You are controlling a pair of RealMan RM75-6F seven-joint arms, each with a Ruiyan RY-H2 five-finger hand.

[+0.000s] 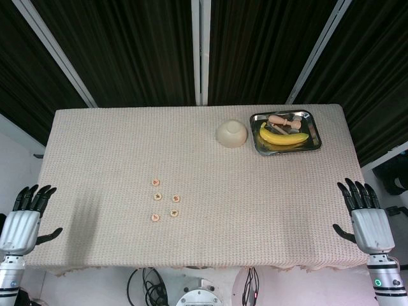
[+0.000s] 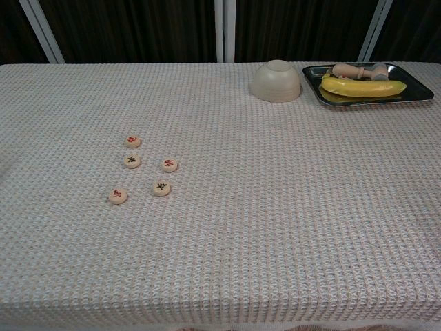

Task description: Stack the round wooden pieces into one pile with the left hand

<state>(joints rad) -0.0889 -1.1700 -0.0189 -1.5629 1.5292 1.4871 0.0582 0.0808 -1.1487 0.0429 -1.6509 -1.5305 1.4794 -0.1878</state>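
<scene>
Beige woven tablecloth, dark curtain behind. Left hand off table's left edge, fingers spread, holding nothing. Right hand off right edge, likewise spread, empty. Five round wooden pieces lie flat, separate, unstacked, well right of left hand. Upturned bowl and tray with banana far beyond.

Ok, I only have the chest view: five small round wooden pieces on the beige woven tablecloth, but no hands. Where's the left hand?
Observer: The left hand is at the table's near left edge, well left of the round wooden pieces.
Operator: Holding anything?
Observer: No, it holds nothing and its fingers are apart.
Operator: And the right hand?
Observer: The right hand is at the near right edge, also holding nothing, fingers apart.
</scene>
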